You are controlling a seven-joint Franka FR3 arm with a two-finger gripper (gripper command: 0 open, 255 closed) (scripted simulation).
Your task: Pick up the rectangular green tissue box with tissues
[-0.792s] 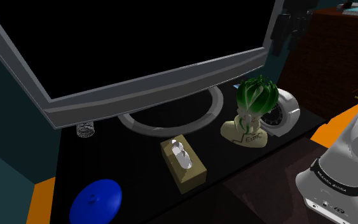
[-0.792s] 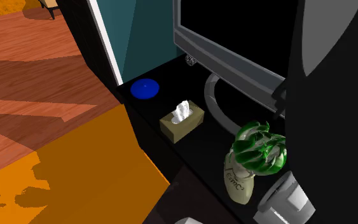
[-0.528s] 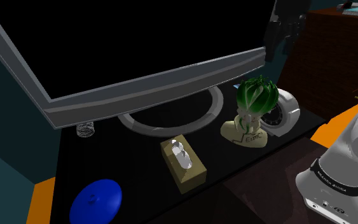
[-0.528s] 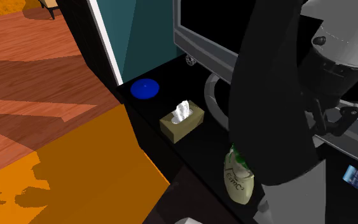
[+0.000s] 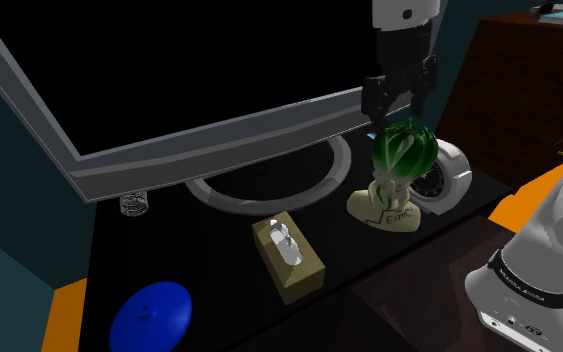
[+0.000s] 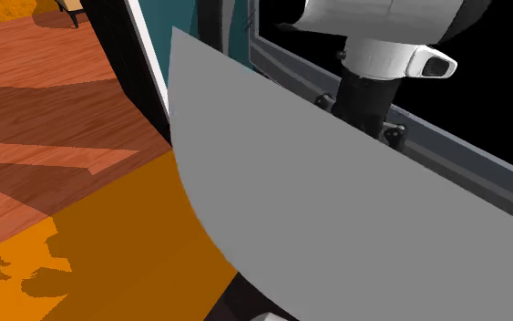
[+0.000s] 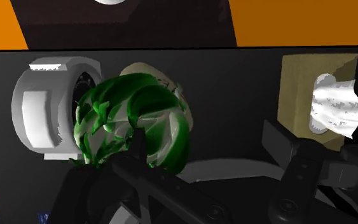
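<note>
Gripper (image 5: 399, 103) hangs fingers-down directly above the potted plant (image 5: 396, 172), jaws well apart and nothing between them. Wrist view agrees: the two black fingers (image 7: 137, 141) stand apart, gripper (image 7: 203, 135) empty, with the green leaves of the potted plant (image 7: 130, 121) under the one finger. Tissue box (image 5: 289, 260) lies flat on the black tabletop (image 5: 199, 250), apart from the gripper, toward the shoulder view's lower left of the plant. It renders tan-olive rather than green, with a white tissue (image 5: 285, 243) standing out of its top slot. In the wrist view the tissue box (image 7: 301, 83) sits beyond the other finger, untouched, its tissue (image 7: 334, 109) plain. White drum-shaped object (image 5: 449, 172) with a dark face stands just beside the plant, on the side away from the box. Blue disc (image 5: 150, 315) rests near the tabletop's front corner, well apart from the box. Monitor (image 5: 199, 70) with a grey frame stands behind everything on a grey ring-shaped foot (image 5: 269, 190). In the second exterior view a grey surface of the arm (image 6: 336, 228) blocks the table; orange floor (image 6: 108, 246) shows beside it.
</note>
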